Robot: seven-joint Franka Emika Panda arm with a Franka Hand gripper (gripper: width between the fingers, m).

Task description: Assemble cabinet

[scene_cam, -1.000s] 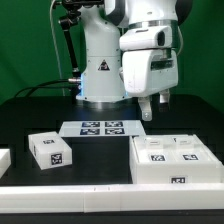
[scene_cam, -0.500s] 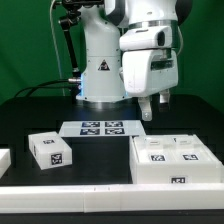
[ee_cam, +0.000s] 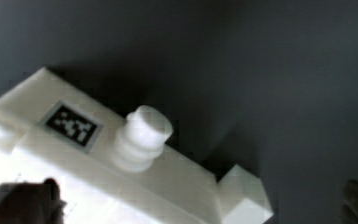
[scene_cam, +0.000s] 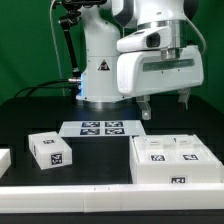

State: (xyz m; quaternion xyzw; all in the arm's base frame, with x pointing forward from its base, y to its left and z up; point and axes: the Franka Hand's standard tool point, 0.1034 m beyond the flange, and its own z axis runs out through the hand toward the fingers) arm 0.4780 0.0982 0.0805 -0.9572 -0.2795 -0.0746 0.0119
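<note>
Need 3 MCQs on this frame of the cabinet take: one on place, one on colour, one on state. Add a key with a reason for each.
1. In the exterior view, where is the small white block relative to the cabinet?
A. On top of it
B. To its left, apart
C. Between the gripper's fingers

2. What colour is the table?
A. White
B. Wood brown
C. Black

3. What state is the gripper in?
A. Open, holding nothing
B. Shut on the block
C. Shut on the cabinet

Key:
1 B: bare table shows between the block and the cabinet.
2 C: the surface is black around all the white parts.
3 A: its fingers stand wide apart above the table with nothing between them.
</note>
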